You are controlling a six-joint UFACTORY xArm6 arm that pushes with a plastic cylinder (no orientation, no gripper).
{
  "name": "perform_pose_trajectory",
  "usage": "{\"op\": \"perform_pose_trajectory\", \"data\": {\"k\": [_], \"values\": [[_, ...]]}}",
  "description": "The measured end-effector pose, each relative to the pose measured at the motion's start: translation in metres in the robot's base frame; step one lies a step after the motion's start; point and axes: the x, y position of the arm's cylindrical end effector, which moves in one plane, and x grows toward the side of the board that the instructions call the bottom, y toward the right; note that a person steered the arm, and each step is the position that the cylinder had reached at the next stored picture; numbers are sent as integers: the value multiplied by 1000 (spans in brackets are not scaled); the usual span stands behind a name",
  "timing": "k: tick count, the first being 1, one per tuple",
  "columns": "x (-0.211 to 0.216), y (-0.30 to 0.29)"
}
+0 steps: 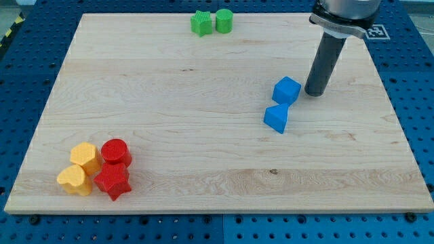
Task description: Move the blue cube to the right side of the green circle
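Observation:
The blue cube (287, 90) lies right of the board's middle. A second blue block, wedge-like (276, 118), touches its lower left corner. The green circle, a short cylinder (224, 21), stands at the view's top edge of the board, with a green star-shaped block (201, 23) touching its left side. My tip (315, 93) rests on the board just to the right of the blue cube, a small gap between them. The cube is well below and to the right of the green circle.
At the view's bottom left a cluster: a yellow hexagon-like block (85, 155), a yellow heart-like block (73, 180), a red cylinder (115, 151) and a red star (112, 181). The wooden board (203, 135) sits on a blue perforated table.

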Motion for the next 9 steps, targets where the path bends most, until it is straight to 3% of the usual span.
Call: {"op": "perform_pose_trajectory", "data": {"k": [2,6,9], "values": [[24,-4],[0,-61],[5,-108]]}}
